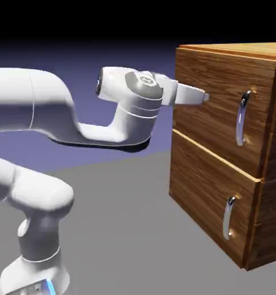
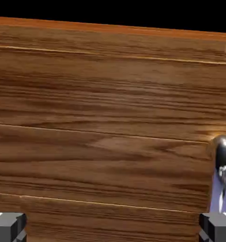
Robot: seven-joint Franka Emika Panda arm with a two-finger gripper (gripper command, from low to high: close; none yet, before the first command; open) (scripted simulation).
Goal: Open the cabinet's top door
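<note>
Top door (image 1: 220, 109) handle sitting off to the exterior view's right of our gripper (image 1: 204, 97), jaws spread wide and holding nothing.
We are pointing level at the upper panel of the cabinet (image 1: 215, 190), near its edge away from the handle (image 1: 242, 117); that silver bar is running vertically. In the hand view we are catching only wood grain between the fingertips (image 2: 8, 226) and a shiny knob-like end (image 2: 223, 150) at the right.

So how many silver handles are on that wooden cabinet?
2: the longer handle on the top door, the shorter handle on the lower door. Other sides are hidden.
</note>
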